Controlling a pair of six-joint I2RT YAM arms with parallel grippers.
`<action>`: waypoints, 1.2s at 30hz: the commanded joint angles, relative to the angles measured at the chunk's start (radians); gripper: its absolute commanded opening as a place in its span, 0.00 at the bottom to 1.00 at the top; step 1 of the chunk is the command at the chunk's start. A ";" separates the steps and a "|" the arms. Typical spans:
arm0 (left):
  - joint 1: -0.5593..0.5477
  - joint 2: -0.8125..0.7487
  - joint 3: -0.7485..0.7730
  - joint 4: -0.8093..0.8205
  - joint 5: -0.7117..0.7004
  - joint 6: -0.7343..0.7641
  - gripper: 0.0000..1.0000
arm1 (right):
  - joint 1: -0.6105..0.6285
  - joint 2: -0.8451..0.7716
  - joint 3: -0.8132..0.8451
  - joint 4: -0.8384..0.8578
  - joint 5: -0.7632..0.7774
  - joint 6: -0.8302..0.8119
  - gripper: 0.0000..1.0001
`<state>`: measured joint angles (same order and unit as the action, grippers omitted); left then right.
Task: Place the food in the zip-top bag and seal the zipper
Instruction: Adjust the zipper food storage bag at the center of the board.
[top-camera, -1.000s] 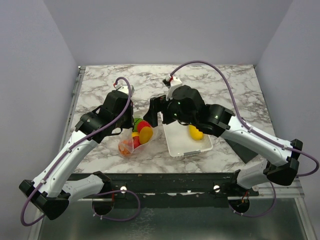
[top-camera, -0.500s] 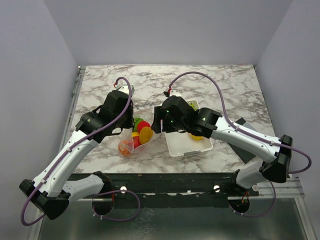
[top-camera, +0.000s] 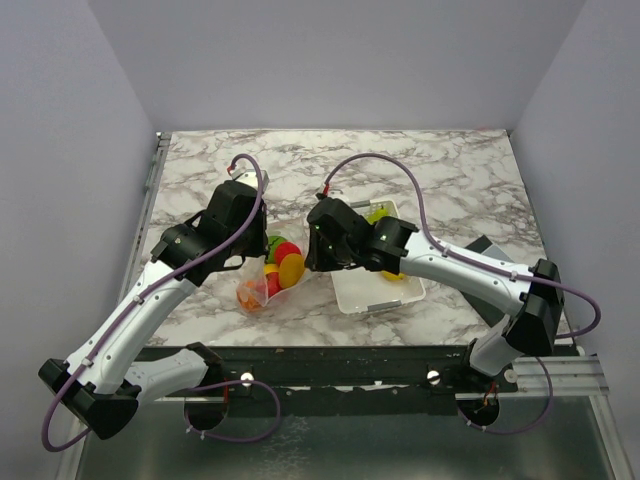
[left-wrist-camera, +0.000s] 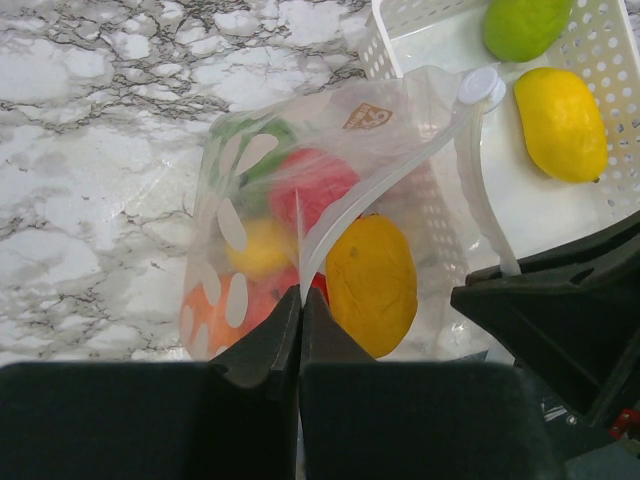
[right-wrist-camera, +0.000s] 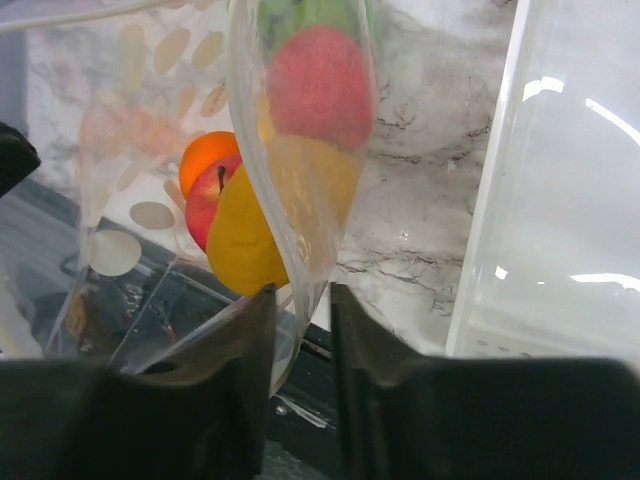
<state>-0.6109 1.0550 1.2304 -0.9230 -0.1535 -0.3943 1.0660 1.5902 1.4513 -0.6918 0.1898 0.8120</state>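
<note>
Worktop (top-camera: 450, 170): marble-patterned. A zip-top bag (top-camera: 262, 285) rests left of centre, near the front edge. A white slotted basket (top-camera: 375, 297) stands just beside it towards the right. A dark flat sheet (top-camera: 495, 305) lies at the right edge, partly hidden.

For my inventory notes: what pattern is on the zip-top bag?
The zip-top bag is clear with white oval spots; left wrist view shows it best.

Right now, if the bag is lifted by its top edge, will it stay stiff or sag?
Probably it sags: the bag is thin, wrinkled film. The fruits bunch together inside, so it likely hangs heavy. The glossy film may slip from the left fingers.
</note>
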 joint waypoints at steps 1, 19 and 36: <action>0.000 -0.009 0.029 -0.018 0.003 0.001 0.00 | 0.005 0.016 0.060 -0.015 0.007 -0.010 0.07; 0.000 -0.038 -0.019 -0.029 -0.030 0.008 0.00 | 0.005 0.026 0.349 -0.215 0.060 -0.219 0.01; 0.000 -0.035 -0.193 0.032 -0.096 -0.007 0.00 | -0.017 0.001 -0.002 -0.119 0.113 -0.136 0.01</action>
<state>-0.6109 1.0286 1.0714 -0.9108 -0.2039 -0.3889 1.0580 1.6047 1.4658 -0.8349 0.2642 0.6437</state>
